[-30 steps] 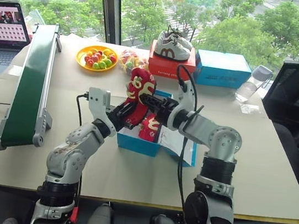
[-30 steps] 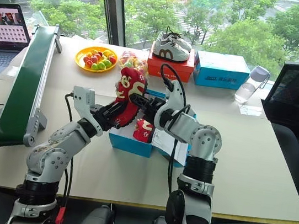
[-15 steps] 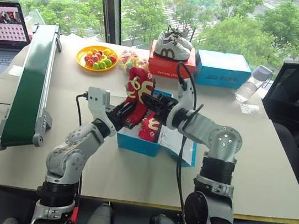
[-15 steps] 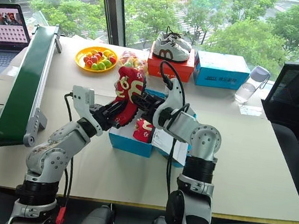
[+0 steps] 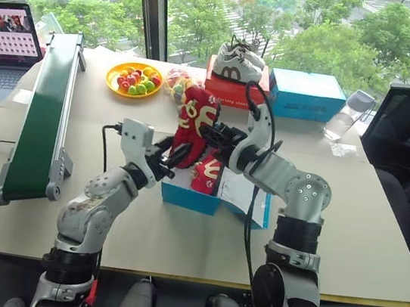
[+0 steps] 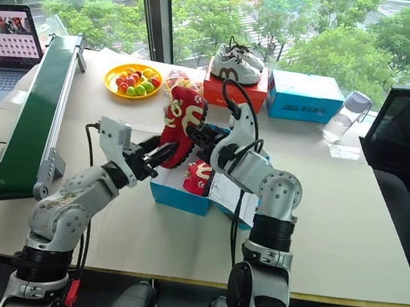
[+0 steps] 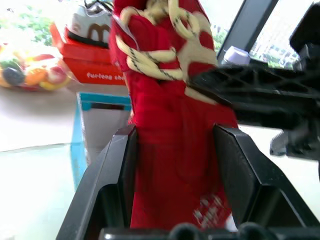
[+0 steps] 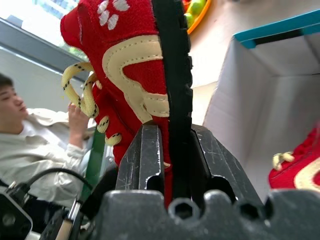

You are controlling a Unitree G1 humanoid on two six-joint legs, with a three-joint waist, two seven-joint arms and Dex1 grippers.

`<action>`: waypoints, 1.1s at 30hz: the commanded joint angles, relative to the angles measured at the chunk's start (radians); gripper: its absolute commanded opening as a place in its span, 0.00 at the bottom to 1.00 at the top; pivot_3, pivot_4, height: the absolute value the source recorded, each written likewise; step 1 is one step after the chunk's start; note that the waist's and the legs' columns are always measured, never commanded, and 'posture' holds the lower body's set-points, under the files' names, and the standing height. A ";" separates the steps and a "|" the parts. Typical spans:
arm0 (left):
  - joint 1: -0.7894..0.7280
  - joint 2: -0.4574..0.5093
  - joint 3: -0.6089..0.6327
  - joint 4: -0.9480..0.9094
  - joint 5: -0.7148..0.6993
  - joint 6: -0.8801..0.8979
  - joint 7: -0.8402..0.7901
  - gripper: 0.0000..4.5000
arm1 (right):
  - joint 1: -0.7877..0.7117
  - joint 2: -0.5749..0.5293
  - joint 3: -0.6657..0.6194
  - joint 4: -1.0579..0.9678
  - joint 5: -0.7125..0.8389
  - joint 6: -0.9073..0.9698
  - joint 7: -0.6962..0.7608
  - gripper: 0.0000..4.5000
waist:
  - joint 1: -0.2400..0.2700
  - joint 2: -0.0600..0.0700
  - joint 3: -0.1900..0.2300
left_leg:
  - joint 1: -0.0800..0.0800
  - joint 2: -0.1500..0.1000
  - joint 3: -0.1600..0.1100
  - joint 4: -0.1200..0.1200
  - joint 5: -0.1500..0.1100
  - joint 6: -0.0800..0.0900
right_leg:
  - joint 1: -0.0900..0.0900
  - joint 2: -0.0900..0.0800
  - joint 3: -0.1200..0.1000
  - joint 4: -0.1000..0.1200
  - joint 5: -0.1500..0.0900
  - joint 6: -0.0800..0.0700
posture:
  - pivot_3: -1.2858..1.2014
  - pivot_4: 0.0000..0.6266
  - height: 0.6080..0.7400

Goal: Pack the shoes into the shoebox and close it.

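One red shoe [image 5: 197, 118] with yellow patterning hangs upright over the open blue shoebox [image 5: 188, 197]. My right gripper [image 5: 212, 133] is shut on its sole edge, and the right wrist view shows that gripper [image 8: 172, 131] pinching the shoe [image 8: 125, 65]. My left gripper [image 5: 172, 153] stands open at the shoe's lower end. In the left wrist view its fingers [image 7: 117, 170] are spread on either side of the shoe [image 7: 175, 150]. The other red shoe [image 5: 208, 173] lies inside the box against the white wall [image 8: 280, 100].
A green conveyor [image 5: 42, 115] runs along the left, with a laptop [image 5: 3, 41] behind it. At the back are a yellow plate of sweets [image 5: 133, 79], white sneakers on a red box [image 5: 233, 89], a plain blue box [image 5: 305, 95] and a bottle [image 5: 344, 116]. A person [image 8: 30, 145] sits nearby.
My right gripper has closed on the shoe. My left gripper has opened and let go of it. The shoe now sits slightly further right over the box.
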 commanded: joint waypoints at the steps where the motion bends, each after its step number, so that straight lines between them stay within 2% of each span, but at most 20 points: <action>1: 0.044 0.114 0.018 -0.078 0.037 -0.067 -0.103 0.55 | 0.021 0.016 -0.003 -0.012 0.001 0.028 -0.037 0.07 | -0.005 0.000 0.000 | 0.000 0.000 0.000 0.000 0.000 0.000 | 0.000 0.000 0.000 0.000 0.000 0.000 | 0.52 0.24 1.00; 8: 0.110 0.268 0.086 -0.086 0.046 -0.100 -0.203 0.55 | 0.084 0.049 -0.023 -0.033 0.034 0.139 -0.101 0.07 | -0.001 0.001 0.000 | 0.000 0.001 0.002 -0.001 0.000 0.000 | -0.001 0.000 0.001 0.000 0.000 -0.001 | 0.52 0.24 1.00; 13: 0.112 0.265 0.077 -0.074 0.062 -0.109 -0.194 0.55 | 0.056 0.077 0.009 0.071 -0.007 0.108 -0.096 0.07 | 0.002 0.001 0.000 | 0.000 0.001 0.002 -0.001 0.000 0.000 | -0.001 0.000 0.001 -0.001 0.000 -0.001 | 0.52 0.24 1.00; 18: 0.114 0.225 0.048 -0.097 0.069 -0.097 -0.177 0.55 | -0.107 0.022 0.009 0.298 -0.084 -0.025 -0.024 0.07 | -0.001 0.001 0.000 | 0.000 0.001 0.002 -0.001 0.000 0.000 | -0.001 0.000 0.001 -0.001 0.000 -0.001 | 0.52 0.24 1.00; 25: 0.123 0.215 0.047 -0.100 0.073 -0.097 -0.177 0.55 | -0.380 -0.050 -0.013 0.749 -0.227 -0.260 0.110 0.07 | 0.000 0.002 0.001 | 0.000 0.006 0.003 -0.001 0.000 0.000 | -0.002 0.006 0.002 -0.002 0.001 -0.002 | 0.52 0.24 1.00; 29: 0.118 0.211 0.048 -0.100 0.076 -0.098 -0.173 0.55 | -0.434 -0.039 0.003 0.934 -0.314 -0.359 0.140 0.07 | -0.001 0.001 0.001 | 0.000 0.009 0.004 -0.001 0.000 0.000 | -0.002 0.009 0.003 -0.004 0.002 -0.003 | 0.52 0.24 1.00; 33: 0.116 0.210 0.048 -0.107 0.079 -0.096 -0.166 0.55 | -0.422 -0.037 0.022 1.040 -0.394 -0.414 0.160 0.07 | -0.003 0.001 0.000 | 0.002 0.010 0.006 -0.001 0.000 0.000 | -0.001 0.009 0.004 -0.003 0.003 -0.005 | 0.52 0.24 1.00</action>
